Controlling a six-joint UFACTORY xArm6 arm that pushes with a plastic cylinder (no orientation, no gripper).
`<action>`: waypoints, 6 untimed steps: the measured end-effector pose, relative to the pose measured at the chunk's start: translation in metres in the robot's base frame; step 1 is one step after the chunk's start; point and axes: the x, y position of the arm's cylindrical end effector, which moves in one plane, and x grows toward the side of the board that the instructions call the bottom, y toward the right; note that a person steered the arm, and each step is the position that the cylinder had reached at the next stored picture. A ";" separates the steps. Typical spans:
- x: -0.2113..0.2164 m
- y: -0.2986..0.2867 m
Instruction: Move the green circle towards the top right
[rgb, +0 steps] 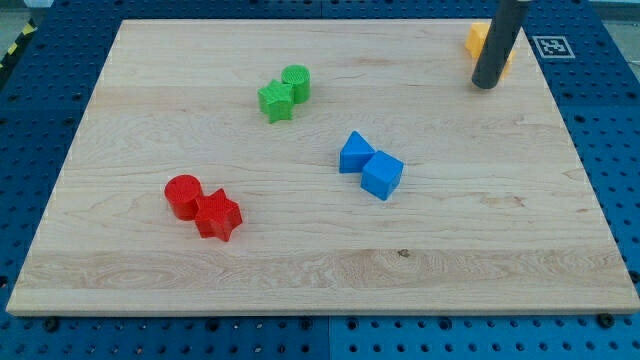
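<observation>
The green circle (297, 81) sits on the wooden board (320, 270) at the upper middle-left, touching a green star (275, 100) at its lower left. My tip (485, 85) is at the view's top right, far to the right of the green circle. The dark rod stands in front of an orange-yellow block (478, 40) and hides part of it, so its shape cannot be made out.
Two blue blocks, one (354, 152) and a cube (382, 175), touch each other near the middle. A red circle (183, 195) touches a red star (219, 215) at the lower left. A fiducial marker (551, 46) lies off the board's top right corner.
</observation>
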 end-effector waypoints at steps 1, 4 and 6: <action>0.016 -0.006; 0.030 -0.073; 0.030 -0.150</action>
